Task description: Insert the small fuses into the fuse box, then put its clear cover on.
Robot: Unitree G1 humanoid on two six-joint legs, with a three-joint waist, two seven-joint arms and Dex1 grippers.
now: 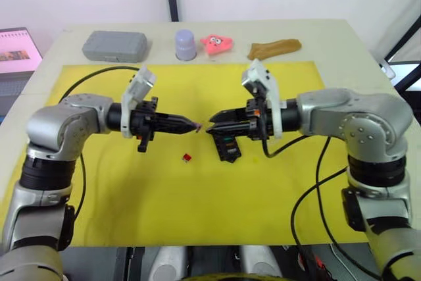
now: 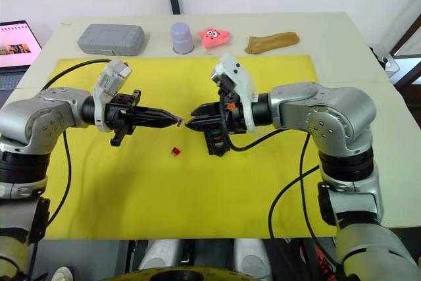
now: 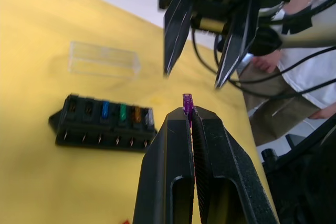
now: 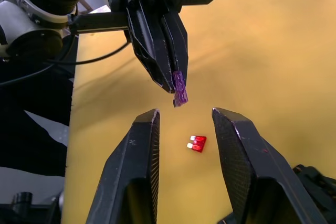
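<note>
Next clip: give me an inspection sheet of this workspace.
Surface: yellow mat on a pale table.
Job's things: fuse box, several fuses seated; clear cover off, beside it; red fuse loose on mat.
Clutter: grey case, lavender cup, pink toy, brown lump along the far edge.
Grippers: left gripper shut on purple fuse; right gripper open, facing it.
Cables: black cables over mat.
Surroundings: laptop; person nearby.

Your head cameras look down across the table; each wrist camera faces the other close-up, sharing the purple fuse.
</note>
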